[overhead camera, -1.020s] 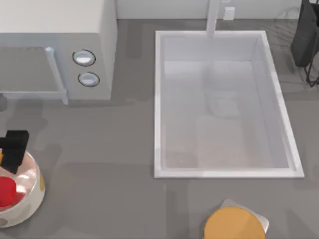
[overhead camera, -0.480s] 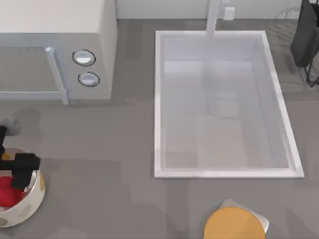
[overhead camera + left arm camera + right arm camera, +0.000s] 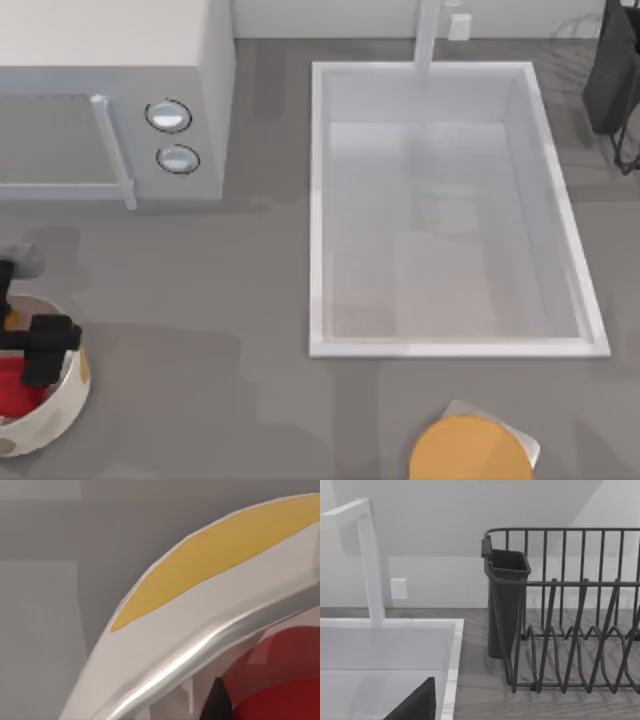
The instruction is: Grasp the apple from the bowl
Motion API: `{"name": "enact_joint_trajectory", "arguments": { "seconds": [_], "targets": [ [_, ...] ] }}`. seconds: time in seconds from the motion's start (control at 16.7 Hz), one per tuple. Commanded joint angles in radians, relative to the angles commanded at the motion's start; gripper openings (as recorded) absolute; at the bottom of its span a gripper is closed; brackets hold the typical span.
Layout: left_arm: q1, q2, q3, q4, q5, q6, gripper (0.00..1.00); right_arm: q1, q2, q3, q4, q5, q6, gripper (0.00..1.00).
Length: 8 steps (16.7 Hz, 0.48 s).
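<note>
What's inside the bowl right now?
The red apple lies in the bowl, with the left tool reaching in over it. The tool covers part of the apple.

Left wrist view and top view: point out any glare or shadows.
Left wrist view: a bright streak of glare runs along the bowl rim, with the apple below it. Top view: soft blotchy shadows lie on the counter near the left hand over the bowl.

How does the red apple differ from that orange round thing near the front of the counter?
The apple is red and small; the orange disc is orange and wider. The apple sits inside the spotted bowl at the table's left, under the left end effector; the disc rests on a grey base, with nothing over it. Both look round from above.
</note>
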Motion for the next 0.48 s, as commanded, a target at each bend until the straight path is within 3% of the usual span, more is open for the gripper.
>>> {"name": "enact_joint_trajectory", "arguments": {
  "seconds": [0.48],
  "targets": [
    [0.000, 0.000, 0.000, 0.000, 0.000, 0.000, 0.40, 0.000, 0.000, 0.000, 0.000, 0.000, 0.000, 1.00]
  ]
}}
